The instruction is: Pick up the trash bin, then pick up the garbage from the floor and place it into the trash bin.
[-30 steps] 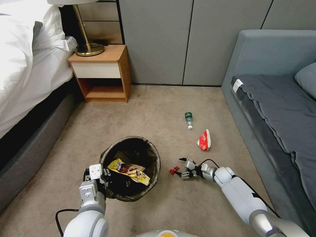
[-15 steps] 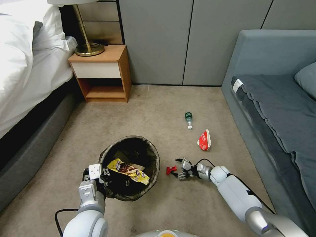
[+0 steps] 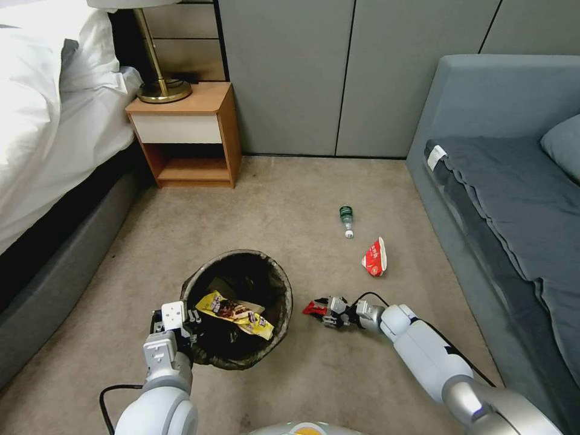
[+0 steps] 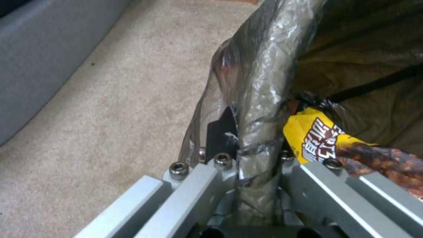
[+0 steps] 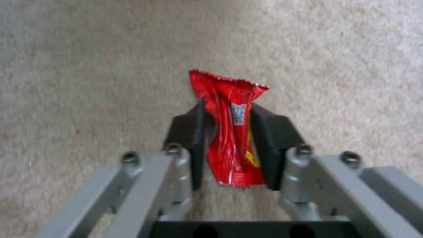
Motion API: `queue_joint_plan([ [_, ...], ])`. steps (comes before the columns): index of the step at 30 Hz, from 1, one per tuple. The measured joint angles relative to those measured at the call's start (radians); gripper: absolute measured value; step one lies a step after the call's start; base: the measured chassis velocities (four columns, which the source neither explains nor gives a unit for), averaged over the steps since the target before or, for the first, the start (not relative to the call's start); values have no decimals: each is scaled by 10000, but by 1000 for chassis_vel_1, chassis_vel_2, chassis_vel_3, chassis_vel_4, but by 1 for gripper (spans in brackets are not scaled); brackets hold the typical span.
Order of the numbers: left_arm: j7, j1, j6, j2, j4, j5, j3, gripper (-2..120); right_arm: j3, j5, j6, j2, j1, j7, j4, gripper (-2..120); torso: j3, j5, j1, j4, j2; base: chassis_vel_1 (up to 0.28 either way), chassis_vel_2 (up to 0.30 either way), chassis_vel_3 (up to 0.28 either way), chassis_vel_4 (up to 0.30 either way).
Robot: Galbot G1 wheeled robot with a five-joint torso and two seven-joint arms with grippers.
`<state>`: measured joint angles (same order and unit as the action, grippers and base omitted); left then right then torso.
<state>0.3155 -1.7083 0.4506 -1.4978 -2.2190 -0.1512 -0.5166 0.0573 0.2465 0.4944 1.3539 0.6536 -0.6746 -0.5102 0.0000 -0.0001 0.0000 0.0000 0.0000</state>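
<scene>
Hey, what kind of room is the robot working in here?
Most likely a bedroom, perhaps a hotel room: a bed with white bedding on the left, a wooden nightstand carrying a brass lamp, carpeted floor, and a grey daybed or sofa on the right.

- Open carpet (image 3: pixel 290 193) lies between the nightstand (image 3: pixel 187 136) and the sofa (image 3: pixel 501 199); a small bottle (image 3: pixel 346 220) and a red-white wrapper (image 3: pixel 375 258) lie on it.
- The trash bin (image 3: pixel 241 356) blocks the floor just beside the left gripper.
- The bed (image 3: pixel 48 151) walls the carpet's left edge.
</scene>
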Motion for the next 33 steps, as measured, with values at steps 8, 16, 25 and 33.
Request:
queue_joint_plan([
  [8,3,-10,-30,0,24,-7,-19,0,164,43,15,95,-19,82,328,0,0,1,0,0,0,0,0,0,0],
  [16,4,63,-24,-6,43,-9,15,0,180,-2,24,74,76,93,182,0,0,1,0,0,0,0,0,0,0],
  [25,3,87,-23,4,86,-27,4,0,457,-549,223,-29,314,350,-584,0,0,0,0,0,0,0,0,0,0],
  [33,6,256,1,99,314,-187,-33,0,1048,-2884,297,-201,1970,1642,-3594,0,0,1,0,-2,0,0,0,0,0],
])
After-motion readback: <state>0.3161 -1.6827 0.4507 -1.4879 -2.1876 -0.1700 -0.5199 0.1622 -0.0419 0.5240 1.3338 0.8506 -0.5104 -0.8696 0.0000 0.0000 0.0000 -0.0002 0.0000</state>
